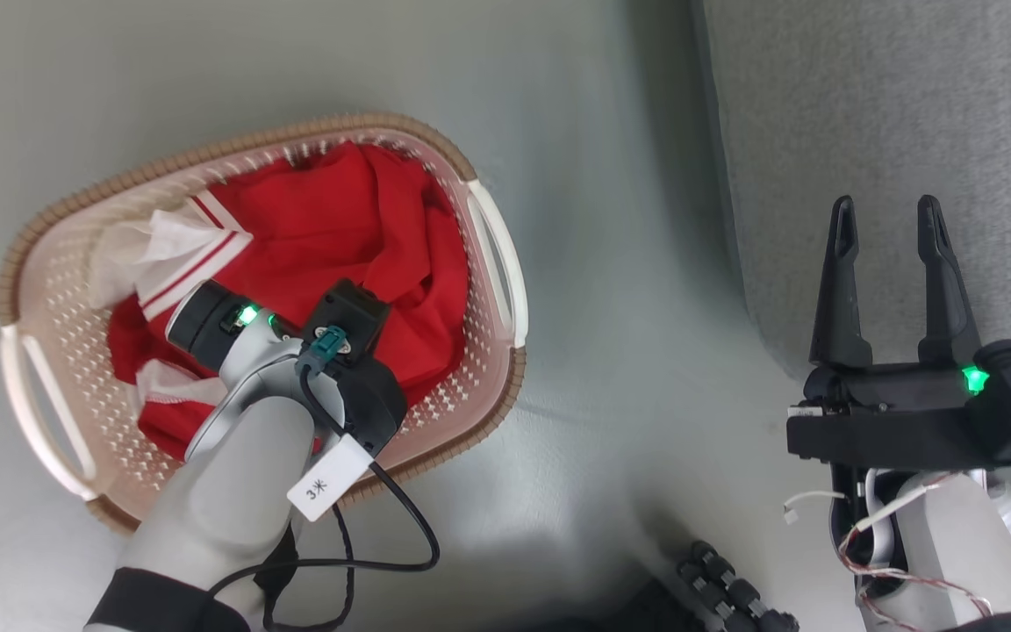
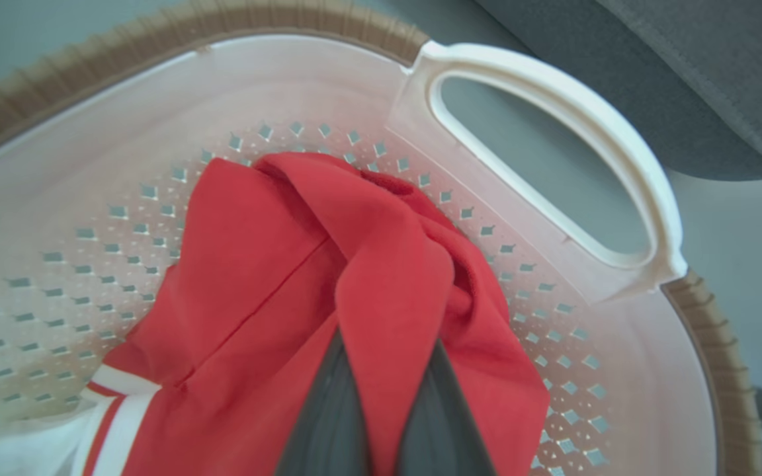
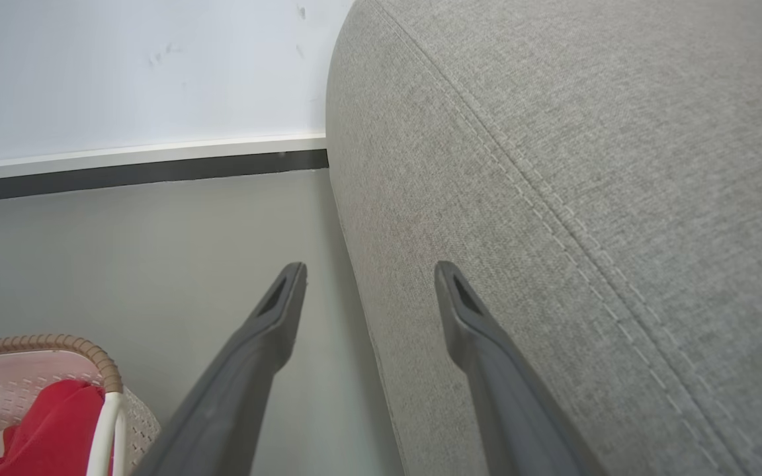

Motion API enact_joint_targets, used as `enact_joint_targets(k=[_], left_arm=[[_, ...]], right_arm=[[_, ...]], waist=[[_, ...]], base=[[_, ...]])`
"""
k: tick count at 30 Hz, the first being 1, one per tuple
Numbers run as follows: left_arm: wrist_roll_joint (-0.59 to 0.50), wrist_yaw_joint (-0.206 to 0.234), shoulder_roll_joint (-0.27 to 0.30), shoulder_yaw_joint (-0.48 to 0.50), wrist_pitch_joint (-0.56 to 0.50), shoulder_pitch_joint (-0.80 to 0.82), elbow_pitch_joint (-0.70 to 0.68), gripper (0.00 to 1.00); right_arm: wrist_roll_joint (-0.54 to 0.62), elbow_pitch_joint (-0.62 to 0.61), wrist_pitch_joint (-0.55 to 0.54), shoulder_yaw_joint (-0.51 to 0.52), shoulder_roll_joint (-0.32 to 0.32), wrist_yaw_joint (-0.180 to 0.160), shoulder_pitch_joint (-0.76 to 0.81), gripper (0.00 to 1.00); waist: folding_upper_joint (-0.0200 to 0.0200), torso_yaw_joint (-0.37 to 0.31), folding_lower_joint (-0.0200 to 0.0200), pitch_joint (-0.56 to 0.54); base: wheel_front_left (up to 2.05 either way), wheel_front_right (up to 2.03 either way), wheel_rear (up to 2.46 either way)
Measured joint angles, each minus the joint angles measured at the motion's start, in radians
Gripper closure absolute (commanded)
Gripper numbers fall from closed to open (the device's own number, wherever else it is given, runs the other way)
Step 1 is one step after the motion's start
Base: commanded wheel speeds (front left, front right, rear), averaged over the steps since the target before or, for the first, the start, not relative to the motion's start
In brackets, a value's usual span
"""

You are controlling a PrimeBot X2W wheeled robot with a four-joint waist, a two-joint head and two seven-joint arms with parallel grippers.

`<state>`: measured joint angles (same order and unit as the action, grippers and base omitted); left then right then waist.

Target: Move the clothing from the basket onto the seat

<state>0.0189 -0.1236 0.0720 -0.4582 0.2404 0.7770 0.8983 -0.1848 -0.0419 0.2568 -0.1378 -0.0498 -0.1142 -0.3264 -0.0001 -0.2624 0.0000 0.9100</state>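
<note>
Grey woven seat (image 1: 892, 132) takes up the head view's right side, its rounded front edge dropping to the pale floor (image 1: 611, 263). Its fabric is bare where visible, so prob. no garment has landed on it yet. It sits on the robot's right, near the load but not touching it, which is likely why the load is parked beside it: short carry.

Basket (image 1: 207, 149) stands on the floor to the robot's left, brown ribbed rim up, one white handle (image 2: 553, 99) on the side facing the seat. The red clothing (image 1: 365, 228) is all inside it, bunched and heaped toward the far wall, w/ white striped trim (image 1: 198, 254) and white lining showing at the left end.

Left arm reaches down over the near rim into the heap, so in the head view the wrist blocks the fingers. Left wrist view shows them: left claw (image 2: 387, 357) has its two dark fingers drawn together on a raised fold of red fabric, pinched betw. them, the fold peaking over the tips. Grip is on a top layer only, so a lift may bring one garment or drag more; can't tell.

Right claw (image 1: 886, 211) hovers just beside the seat's front edge, fingers wide apart, nothing betw. them. Prob. parked clear while the left does the pick.
</note>
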Motion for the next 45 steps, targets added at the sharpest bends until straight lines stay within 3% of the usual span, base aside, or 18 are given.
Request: enact_joint_targets(k=[9,23,45], left_arm=[[0.066,-0.001,-0.008,0.029,0.009,-0.007,-0.037,1.00],[0.130,-0.001,-0.014,0.024,0.009,-0.048,-0.176,1.00],[0.239,-0.008,0.030,0.091,0.009,-0.183,-0.329,1.00]], right_arm=[[-0.006,0.081,0.000,0.007,0.000,0.009,-0.025,0.00],[-0.010,0.233,0.000,0.011,0.000,0.054,-0.067,0.00],[-0.018,0.405,0.000,-0.026,-0.001,0.105,-0.042,0.00]], waist=[[0.0000,0.024,-0.0002,-0.109],[0.0000,0.087,-0.0002,-0.306],[-0.0001,0.153,-0.0002,-0.621]], base=[[0.00,0.00,0.00],[0.00,0.00,0.00],[0.00,0.00,0.00]])
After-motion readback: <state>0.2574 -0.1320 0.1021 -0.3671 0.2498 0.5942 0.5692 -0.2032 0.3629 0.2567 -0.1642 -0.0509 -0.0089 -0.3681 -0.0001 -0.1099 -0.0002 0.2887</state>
